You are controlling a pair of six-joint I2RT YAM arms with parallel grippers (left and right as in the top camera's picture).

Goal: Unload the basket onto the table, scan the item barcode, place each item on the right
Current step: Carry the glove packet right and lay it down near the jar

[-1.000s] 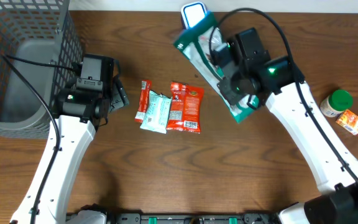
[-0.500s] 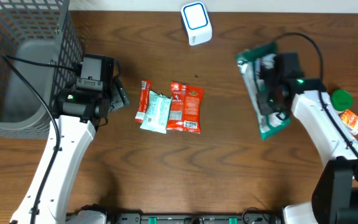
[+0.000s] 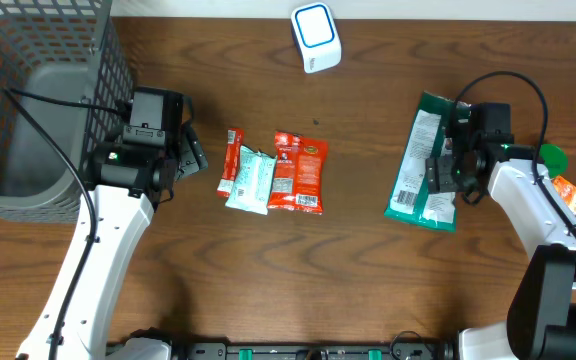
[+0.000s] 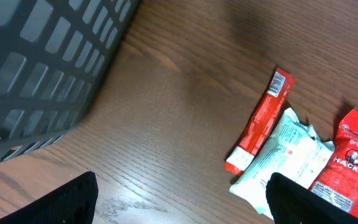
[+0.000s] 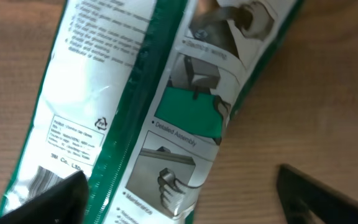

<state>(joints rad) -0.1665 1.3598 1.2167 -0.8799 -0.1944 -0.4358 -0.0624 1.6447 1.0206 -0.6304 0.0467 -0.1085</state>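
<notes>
The item, a long green and white packet, lies flat on the wooden table at the right. My right gripper hovers just over its right side, open and holding nothing. In the right wrist view the packet covers the left and middle of the frame, and its lower end lies between the spread fingers of the right gripper. The white and blue scanner stands at the back centre, far from the packet. My left gripper is open and empty beside the basket, and the left wrist view shows it above bare wood.
A red stick pack, a pale packet and a red Hacks bag lie together mid-table. A grey mesh basket fills the back left. A green-lidded bottle and an orange box sit at the far right.
My right arm carried the packet from the scanner out to the right, set it flat on the table and opened its jaws. The left arm has not moved.
</notes>
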